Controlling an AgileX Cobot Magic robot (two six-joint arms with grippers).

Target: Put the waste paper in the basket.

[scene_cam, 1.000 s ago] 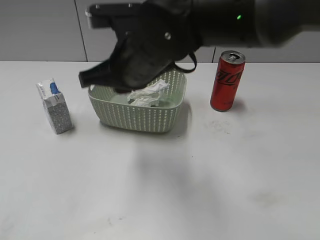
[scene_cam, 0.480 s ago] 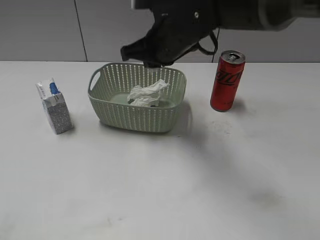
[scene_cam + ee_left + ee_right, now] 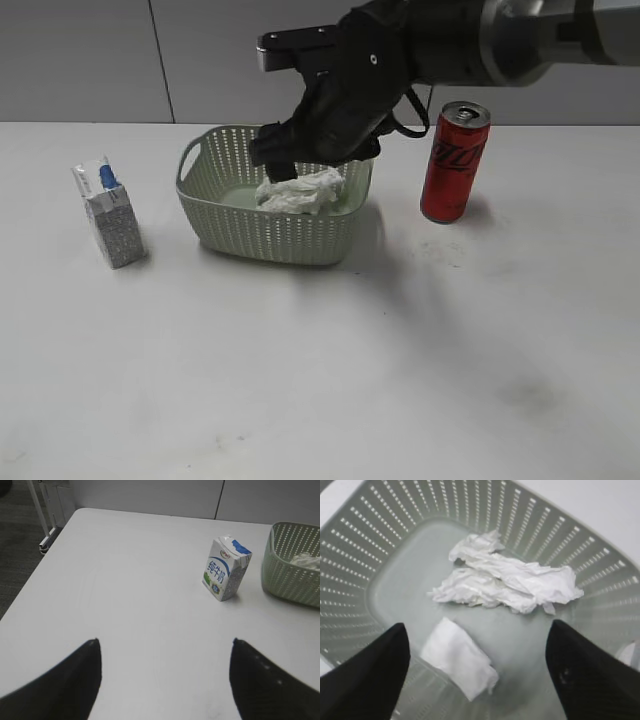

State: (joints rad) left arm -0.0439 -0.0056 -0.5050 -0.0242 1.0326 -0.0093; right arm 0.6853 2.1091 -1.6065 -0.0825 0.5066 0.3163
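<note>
Over the far middle of the white surface: pale green plastic basket with perforated lattice walls, rounded-rectangular, handle cutout on its left end. Inside, on the basket floor: crumpled white tissue-paper wads, a long twisted bundle across the middle and right in the right wrist view, with a smaller flatter wad lying apart toward the near wall. Right hand spread wide, holding nothing, hanging just above the basket interior; dark fingers framing the smaller wad on either side without touching it. In the exterior view, black right arm reaching in from the upper right, wrist low over the far rim of the basket. Left hand also spread, empty, hovering well apart from the basket over the bare left part of the surface. Upright white-grey carton with blue cap and blue print standing left of the basket, near but not touching. Red drink can upright to the right of the basket, toward the far edge, also apart from it
</note>
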